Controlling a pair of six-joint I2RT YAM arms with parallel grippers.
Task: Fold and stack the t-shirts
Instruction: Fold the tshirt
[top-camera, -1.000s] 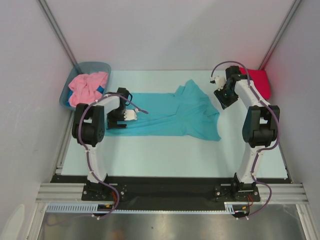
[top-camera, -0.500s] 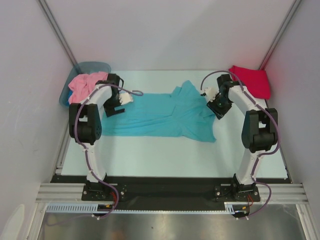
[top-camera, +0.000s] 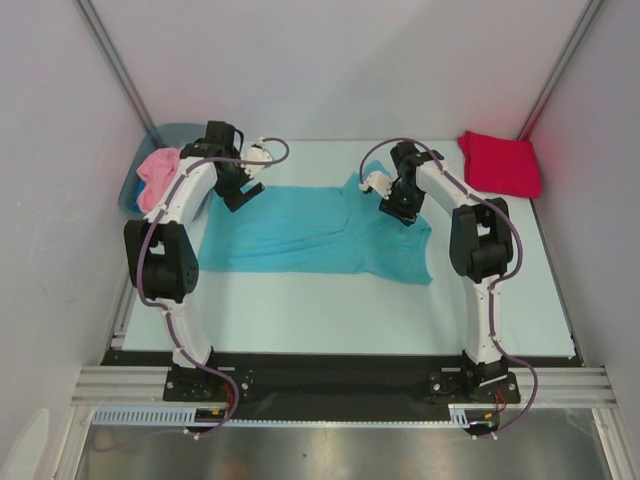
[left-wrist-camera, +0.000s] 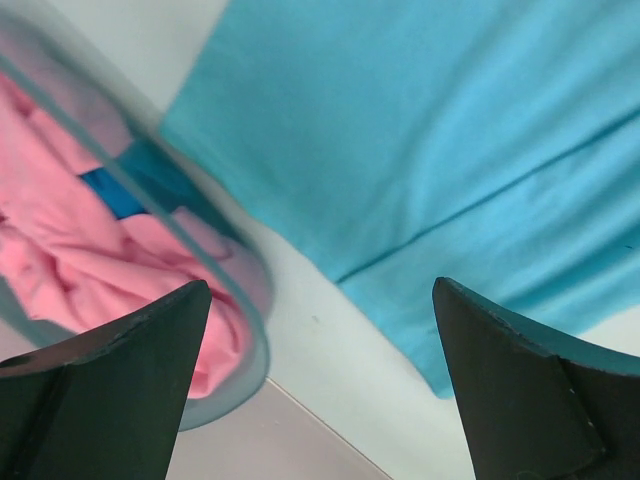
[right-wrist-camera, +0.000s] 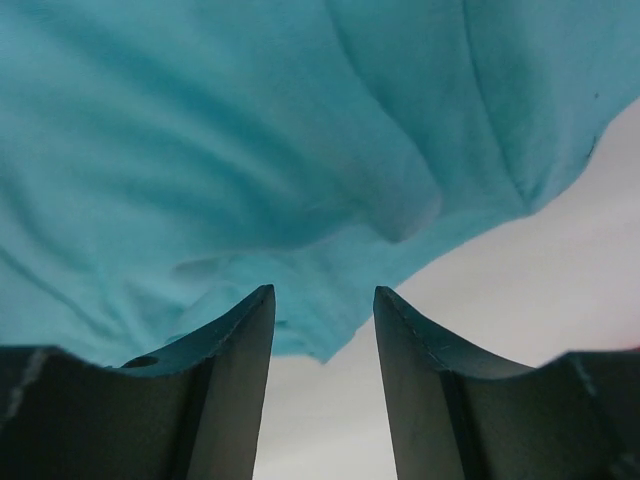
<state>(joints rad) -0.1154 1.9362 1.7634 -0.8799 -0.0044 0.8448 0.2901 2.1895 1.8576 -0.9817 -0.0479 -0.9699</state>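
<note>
The turquoise t-shirt (top-camera: 300, 225) lies spread across the middle of the table (top-camera: 330, 310). Its left half is fairly flat. Its right half is rumpled, with a flap of cloth bunched up toward the far edge. The red t-shirt (top-camera: 500, 165) sits as a neat folded square in the far right corner, and I take that to be the bottom of the stack. The pink t-shirt (top-camera: 155, 172) is heaped in the tub (top-camera: 185, 130) at the far left corner.

Both arms reach out over the far edge of the turquoise shirt. The left claw (left-wrist-camera: 315, 300) hangs above the shirt's far left corner, close to the tub's rim. Its jaws are spread as wide as they go and there is nothing between them. The right claw (right-wrist-camera: 322, 292) hovers over the bunched part on the right. Its jaws are only partly apart, a narrow gap with nothing in it, and the cloth's edge lies just beyond the tips.

To my eye the turquoise shirt's first fold is not yet begun, and this is the approach for taking hold of its far edge. Next, each claw needs to come down onto the cloth and close on it, the left at its corner and the right on that loose flap. The right side looks harder. The cloth is doubled there, so the claw may pinch more layers than it wants, and the wrinkles should be drawn out before any fold.
</note>
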